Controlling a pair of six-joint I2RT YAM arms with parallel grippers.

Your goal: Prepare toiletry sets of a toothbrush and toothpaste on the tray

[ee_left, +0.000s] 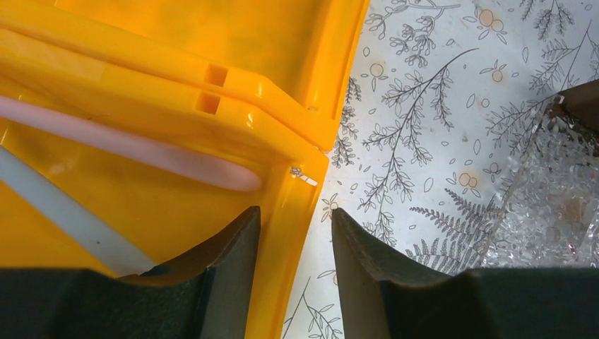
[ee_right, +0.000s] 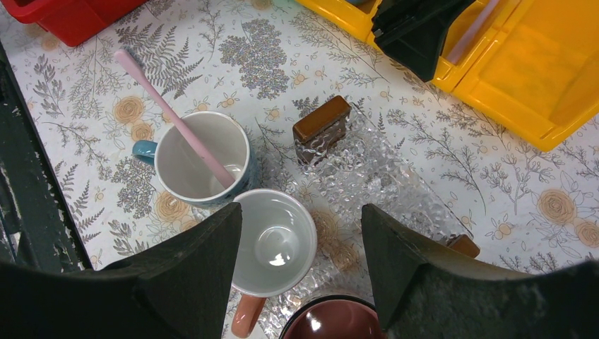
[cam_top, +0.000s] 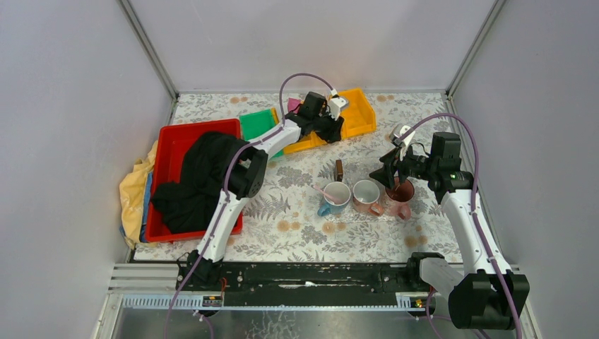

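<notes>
Left gripper (ee_left: pixel 295 215), jaws apart, straddles the bin (ee_left: pixel 282 99) wall; the whitish-pink toothbrush (ee_left: pixel 141 148) lies inside, just left, seemingly lengthwise along the closing line. Right gripper (ee_right: pixel 302 212) hangs open over mugs (ee_right: pixel 275 244).

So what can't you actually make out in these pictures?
Left wrist view: brush heads of the pink toothbrush and white toothbrush in the yellow bin, past the left edge or under a finger.
Right wrist view: inside of the dark red mug, cut by the bottom edge.
Top view: anything under the black cloth in the red bin; toothpaste tubes, none distinguishable, with the left arm over the bins.
</notes>
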